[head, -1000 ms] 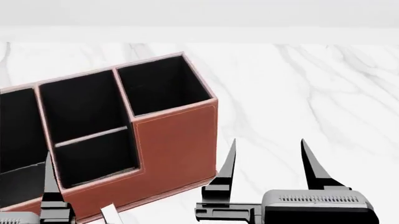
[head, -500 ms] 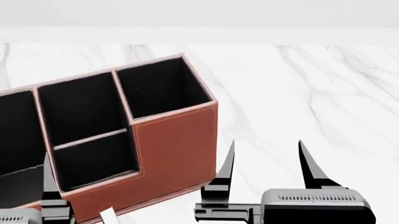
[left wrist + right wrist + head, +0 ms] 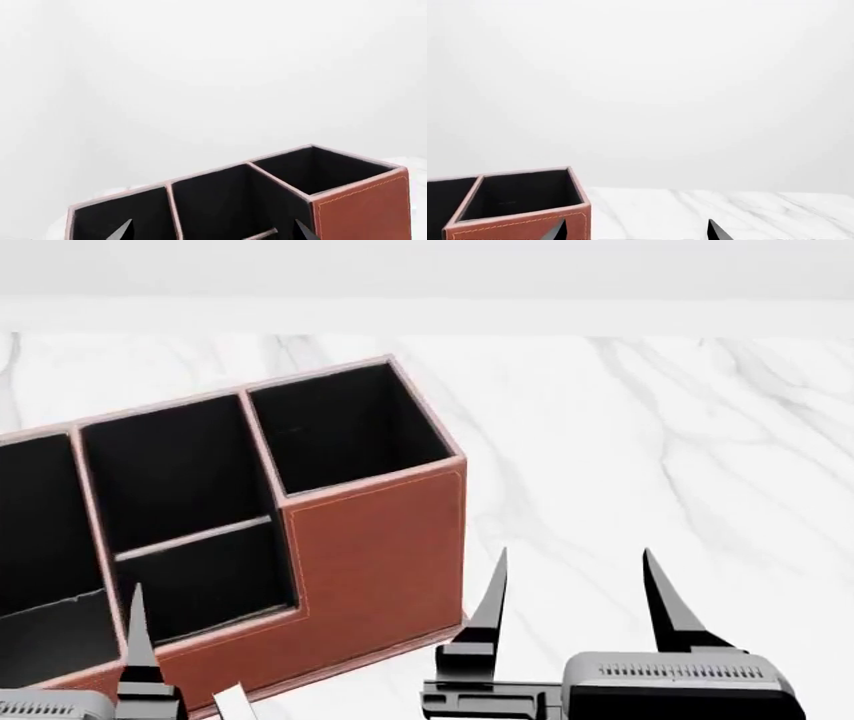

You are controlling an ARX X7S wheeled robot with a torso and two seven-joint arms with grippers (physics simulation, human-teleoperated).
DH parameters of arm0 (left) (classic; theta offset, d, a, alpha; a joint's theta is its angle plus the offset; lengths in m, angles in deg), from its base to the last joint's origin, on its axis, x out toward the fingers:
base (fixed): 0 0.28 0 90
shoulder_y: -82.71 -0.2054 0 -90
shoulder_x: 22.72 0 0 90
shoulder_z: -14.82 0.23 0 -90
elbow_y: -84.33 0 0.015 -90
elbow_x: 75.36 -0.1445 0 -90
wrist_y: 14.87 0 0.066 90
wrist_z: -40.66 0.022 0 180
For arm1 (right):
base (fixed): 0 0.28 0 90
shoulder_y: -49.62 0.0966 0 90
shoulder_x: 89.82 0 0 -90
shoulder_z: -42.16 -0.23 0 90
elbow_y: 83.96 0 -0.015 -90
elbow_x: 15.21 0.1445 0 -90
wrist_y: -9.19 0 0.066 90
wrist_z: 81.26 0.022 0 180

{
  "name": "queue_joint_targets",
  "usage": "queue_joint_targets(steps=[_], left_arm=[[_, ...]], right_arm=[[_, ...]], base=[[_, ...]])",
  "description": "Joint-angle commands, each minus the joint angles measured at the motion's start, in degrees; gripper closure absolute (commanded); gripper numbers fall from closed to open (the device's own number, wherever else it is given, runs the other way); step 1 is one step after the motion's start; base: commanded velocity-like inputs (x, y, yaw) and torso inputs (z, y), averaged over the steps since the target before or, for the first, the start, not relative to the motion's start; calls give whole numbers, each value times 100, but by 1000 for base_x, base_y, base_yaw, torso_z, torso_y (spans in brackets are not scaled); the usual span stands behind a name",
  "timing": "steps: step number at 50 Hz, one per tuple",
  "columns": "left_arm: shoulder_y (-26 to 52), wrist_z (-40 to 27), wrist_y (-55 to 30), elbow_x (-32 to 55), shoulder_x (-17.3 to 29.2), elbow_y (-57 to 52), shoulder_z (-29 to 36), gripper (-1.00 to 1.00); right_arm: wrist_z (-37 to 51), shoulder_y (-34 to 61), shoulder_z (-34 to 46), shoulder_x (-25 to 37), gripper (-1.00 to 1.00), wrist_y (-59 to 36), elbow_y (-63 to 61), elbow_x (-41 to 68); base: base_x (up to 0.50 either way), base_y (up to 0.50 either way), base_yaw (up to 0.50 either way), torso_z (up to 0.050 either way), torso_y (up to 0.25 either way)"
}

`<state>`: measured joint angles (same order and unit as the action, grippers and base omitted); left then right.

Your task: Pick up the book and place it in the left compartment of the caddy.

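Your left gripper (image 3: 134, 640) has shifted since a second ago: its one visible finger (image 3: 138, 625) now stands further right, in front of the caddy's (image 3: 374, 560) low front wall, where before it sat nearer the picture's left edge. Your right gripper (image 3: 574, 605) has hardly moved; it hangs over the marble table (image 3: 641, 440) just right of the caddy's tall end, fingers spread wide and holding nothing.

In the left wrist view two black fingertips (image 3: 123, 231) stand well apart with nothing between them, so your left gripper is spread too.

The caddy sits at an angle, its tall square section at the right, the two divided sections in the middle, and the left compartment (image 3: 40, 530) running off the head view's left edge.

A small white sliver (image 3: 234, 703) shows at the bottom edge beside the left gripper; you cannot tell whether it is the book. Otherwise the book shows in none of the views.
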<state>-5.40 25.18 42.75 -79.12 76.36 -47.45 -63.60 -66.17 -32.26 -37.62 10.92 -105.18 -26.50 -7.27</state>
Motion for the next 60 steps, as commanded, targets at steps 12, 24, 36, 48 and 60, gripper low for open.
queue_joint_targets(steps=[12, 24, 36, 48, 60], left_arm=[[134, -61, -702, 11, -157, -286, 586, -100], [122, 4, -825, 377, -286, -86, 559, -100], [164, -46, -1198, 572, -376, -34, 656, -100], [171, -92, -1593, 962, -552, 13, 577, -100], [235, -305, -2077, 1497, -806, -54, 357, -100]], right_arm=[[75, -40, 37, 46, -100, 121, 116, 82], [101, -48, 54, 53, -100, 216, 233, 138], [113, -89, 91, 73, -100, 344, 350, 174], [148, -95, 113, 96, -100, 397, 416, 208], [176, -100, 140, 107, -100, 487, 500, 242]], base=[[0, 0, 0, 0, 0], [0, 0, 0, 0, 0], [0, 0, 0, 0, 0], [0, 0, 0, 0, 0], [0, 0, 0, 0, 0]])
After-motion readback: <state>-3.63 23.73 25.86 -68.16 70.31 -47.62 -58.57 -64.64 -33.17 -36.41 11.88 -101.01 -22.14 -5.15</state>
